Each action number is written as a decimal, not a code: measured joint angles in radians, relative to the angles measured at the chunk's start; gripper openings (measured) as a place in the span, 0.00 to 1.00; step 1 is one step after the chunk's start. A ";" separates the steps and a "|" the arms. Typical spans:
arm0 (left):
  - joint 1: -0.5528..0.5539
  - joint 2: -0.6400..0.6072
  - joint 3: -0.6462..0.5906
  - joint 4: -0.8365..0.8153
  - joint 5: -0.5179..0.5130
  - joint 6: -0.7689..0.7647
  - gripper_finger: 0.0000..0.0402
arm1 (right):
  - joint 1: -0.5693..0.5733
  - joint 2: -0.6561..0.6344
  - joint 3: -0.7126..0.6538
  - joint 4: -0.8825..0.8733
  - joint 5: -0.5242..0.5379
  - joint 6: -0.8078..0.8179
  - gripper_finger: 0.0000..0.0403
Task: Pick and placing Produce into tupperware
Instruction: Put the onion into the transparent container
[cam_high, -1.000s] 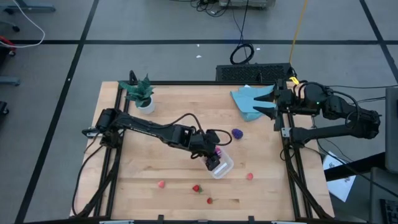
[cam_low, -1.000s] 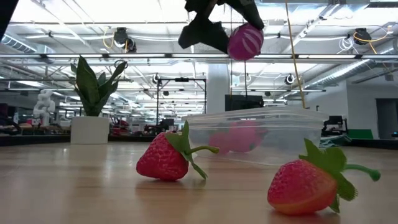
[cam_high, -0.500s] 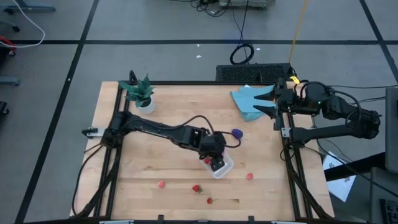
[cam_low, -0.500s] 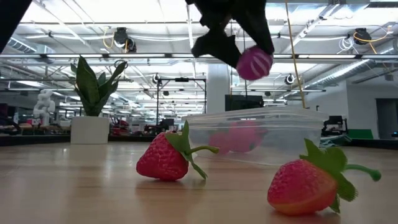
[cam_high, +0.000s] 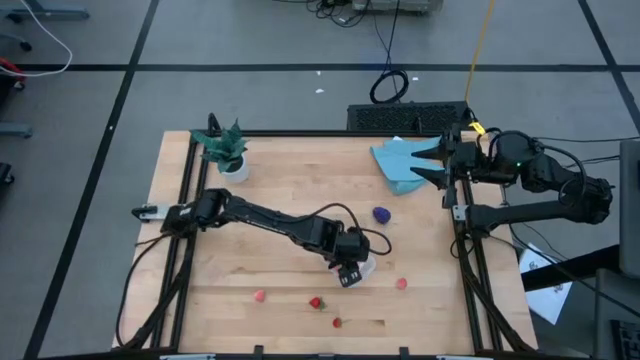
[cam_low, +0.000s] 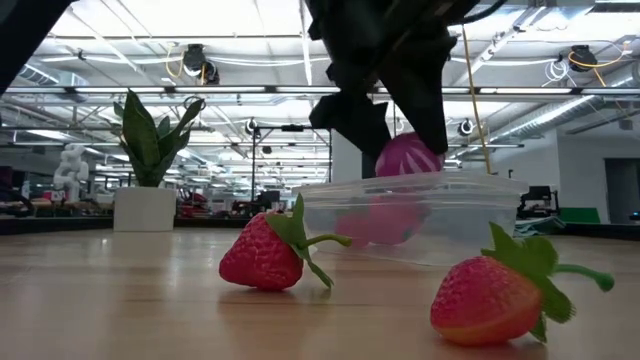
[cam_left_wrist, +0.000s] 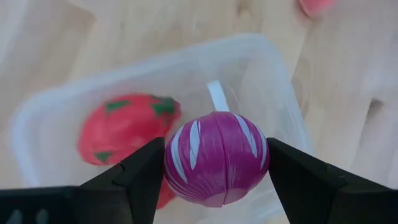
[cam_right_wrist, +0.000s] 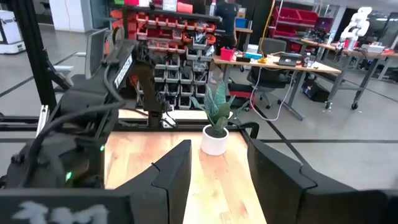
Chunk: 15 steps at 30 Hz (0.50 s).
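Against the earlier frames, the left arm reaches further across the bench (cam_high: 270, 170) and the left tool (cam_high: 351, 268) has dropped: the striped fruit (cam_low: 405, 156), previously high above the tub (cam_low: 410, 215), now sits at the tub's rim in the low view. The right arm is unchanged. Loose fruit on the bench has not shifted.

Left to right in the high view:
- One potted plant (cam_high: 226, 150) stands at the bench's far left corner.
- The left arm runs from the left edge diagonally to the centre. Its tool is clamped on the striped fruit (cam_left_wrist: 216, 158), one finger (cam_left_wrist: 134, 177) on each side, directly over the open tub (cam_left_wrist: 273, 68).
- The tub holds one red berry (cam_left_wrist: 127, 127), lying on the tub floor under the fruit in the wrist view. More contents cannot be ruled out.
- Four small red or pink berries lie loose on the near part of the bench: one pink (cam_high: 259, 296), one red (cam_high: 316, 302), one red (cam_high: 336, 322), one pink (cam_high: 402, 283).
- One purple fruit (cam_high: 381, 214) lies on the bench beyond the tub, apart from it.
- One blue cloth (cam_high: 398, 162) lies at the far right.
- The right tool (cam_high: 428, 163) hangs over the cloth at the bench's right edge, fingers spread, holding nothing.
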 joint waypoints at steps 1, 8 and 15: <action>0.000 0.002 0.000 0.000 0.002 0.000 0.64 | 0.000 0.000 0.000 0.004 0.000 0.000 0.37; 0.002 0.000 -0.001 0.006 -0.007 0.002 0.64 | 0.000 0.000 0.000 0.004 0.000 0.003 0.37; 0.001 0.001 -0.019 0.015 -0.006 -0.011 0.64 | 0.000 0.000 0.000 0.004 0.000 0.003 0.37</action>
